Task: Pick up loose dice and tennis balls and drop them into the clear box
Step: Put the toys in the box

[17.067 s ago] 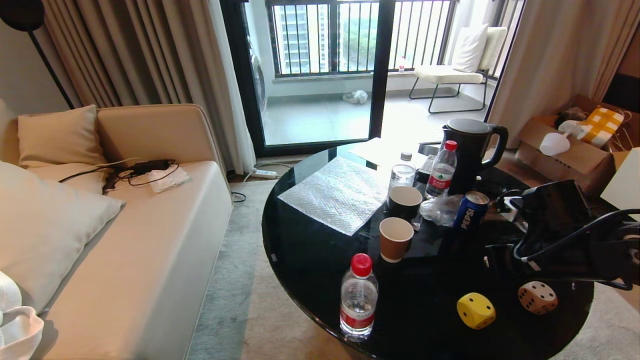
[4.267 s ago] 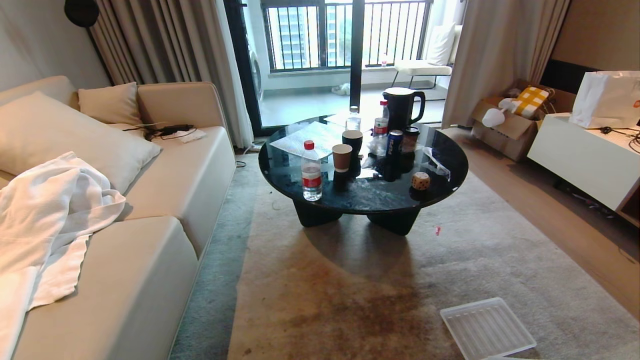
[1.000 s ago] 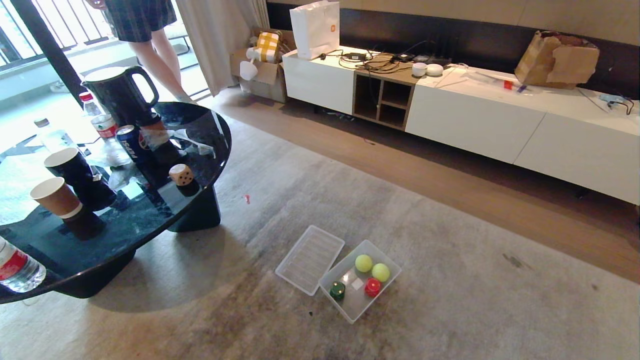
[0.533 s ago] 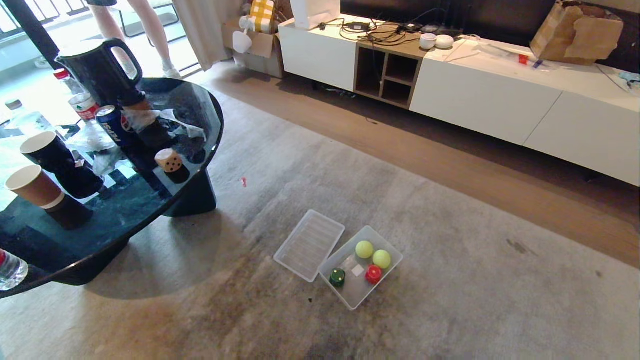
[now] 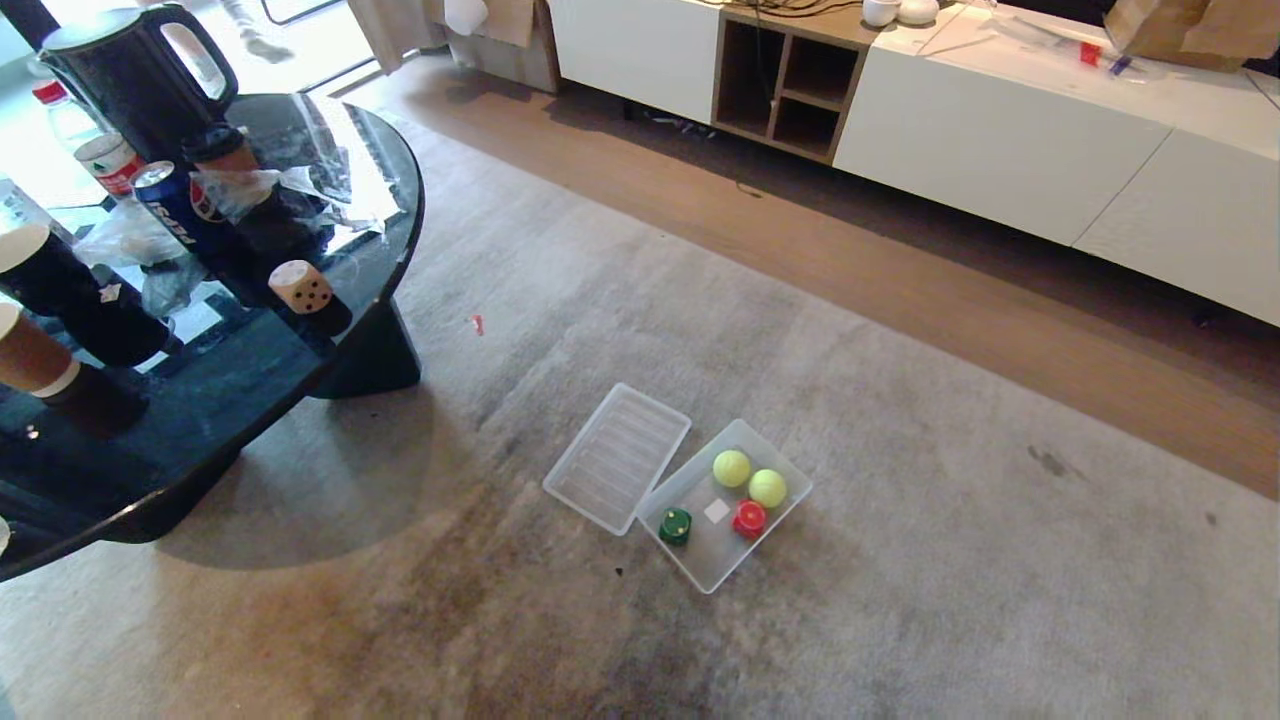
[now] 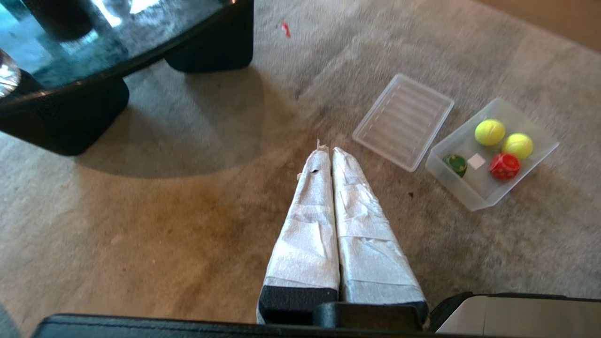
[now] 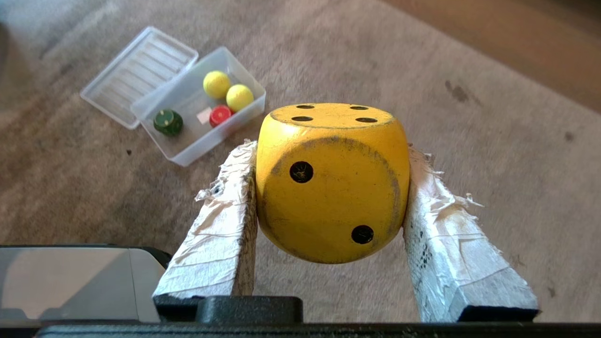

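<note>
The clear box, a shallow translucent plastic tub, sits on the grey carpet well apart from the round black glass worktop, its flat ribbed translucent lid just beside it. Inside lie two fuzzy yellow-green tennis balls, a red die and a green die. A tan die with dark pips stands near the worktop's edge, not yet collected. Risks, as judged: the tub is low on the floor and far below the arms, so a release from height could bounce the chunky yellow die off the balls or the rim and onto the carpet; an off-centre drop could land it on the lid instead. The grip looks to bear on two flat faces only, so a jolt while driving might let it slip. Views differ: the head view shows neither arm, only the room, the worktop and the tan die. The right wrist view alone shows the right gripper, jaws clenched on the yellow die, box beyond. The left wrist view alone shows the left gripper, jaws pressed together, empty, above the carpet.
</note>
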You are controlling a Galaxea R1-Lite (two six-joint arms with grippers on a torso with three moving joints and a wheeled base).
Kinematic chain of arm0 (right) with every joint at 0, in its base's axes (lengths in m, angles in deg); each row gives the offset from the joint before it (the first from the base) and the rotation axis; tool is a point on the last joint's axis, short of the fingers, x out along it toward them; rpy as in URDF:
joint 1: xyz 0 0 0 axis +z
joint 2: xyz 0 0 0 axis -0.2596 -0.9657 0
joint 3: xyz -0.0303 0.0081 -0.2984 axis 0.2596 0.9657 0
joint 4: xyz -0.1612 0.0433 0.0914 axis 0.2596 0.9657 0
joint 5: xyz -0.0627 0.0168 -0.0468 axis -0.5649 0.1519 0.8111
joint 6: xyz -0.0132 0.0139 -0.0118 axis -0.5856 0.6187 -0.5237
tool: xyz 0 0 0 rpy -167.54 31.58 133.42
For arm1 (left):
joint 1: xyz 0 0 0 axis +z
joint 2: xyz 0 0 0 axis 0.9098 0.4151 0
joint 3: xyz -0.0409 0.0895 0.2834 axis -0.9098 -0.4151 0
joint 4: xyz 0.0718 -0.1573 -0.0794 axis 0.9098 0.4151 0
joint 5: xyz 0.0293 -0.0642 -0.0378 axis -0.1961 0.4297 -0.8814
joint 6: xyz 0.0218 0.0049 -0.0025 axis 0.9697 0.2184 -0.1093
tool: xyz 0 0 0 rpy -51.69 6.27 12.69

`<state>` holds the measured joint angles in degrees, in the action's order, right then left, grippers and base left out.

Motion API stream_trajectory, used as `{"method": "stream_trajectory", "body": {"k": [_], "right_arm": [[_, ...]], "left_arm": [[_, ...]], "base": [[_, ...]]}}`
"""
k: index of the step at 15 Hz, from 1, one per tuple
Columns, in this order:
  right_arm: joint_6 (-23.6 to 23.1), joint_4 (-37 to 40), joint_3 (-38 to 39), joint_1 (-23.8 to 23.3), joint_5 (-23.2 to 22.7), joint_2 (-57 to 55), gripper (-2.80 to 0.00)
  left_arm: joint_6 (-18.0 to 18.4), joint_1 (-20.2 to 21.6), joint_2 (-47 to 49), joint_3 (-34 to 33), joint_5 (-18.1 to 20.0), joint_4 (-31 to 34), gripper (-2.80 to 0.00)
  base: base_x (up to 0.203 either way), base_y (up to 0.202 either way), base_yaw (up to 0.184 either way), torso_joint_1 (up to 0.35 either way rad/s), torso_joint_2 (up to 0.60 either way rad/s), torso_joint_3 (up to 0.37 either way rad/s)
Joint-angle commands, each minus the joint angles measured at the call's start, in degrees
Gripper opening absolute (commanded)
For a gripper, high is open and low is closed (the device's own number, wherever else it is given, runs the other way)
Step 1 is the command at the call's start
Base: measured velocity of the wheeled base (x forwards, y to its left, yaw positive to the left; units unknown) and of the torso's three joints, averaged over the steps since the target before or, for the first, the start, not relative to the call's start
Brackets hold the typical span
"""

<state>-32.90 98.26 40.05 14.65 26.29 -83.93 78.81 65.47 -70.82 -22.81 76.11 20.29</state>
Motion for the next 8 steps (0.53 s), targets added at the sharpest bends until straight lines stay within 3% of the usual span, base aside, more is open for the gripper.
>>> {"method": "stream_trajectory", "body": {"k": [1,8], "right_arm": [[0.00,0.07,0.01,0.05,-0.02,0.01,-2.80],[0.00,0.07,0.01,0.05,-0.02,0.01,-2.80]], "left_arm": [[-0.02,0.00,-0.02,0.00,-0.02,0.00,-2.80],[-0.02,0.00,-0.02,0.00,-0.02,0.00,-2.80]], "base": [[0.000,0.000,0.000,-0.006,0.01,-0.202],[0.000,0.000,0.000,0.000,0.00,-0.200]]}}
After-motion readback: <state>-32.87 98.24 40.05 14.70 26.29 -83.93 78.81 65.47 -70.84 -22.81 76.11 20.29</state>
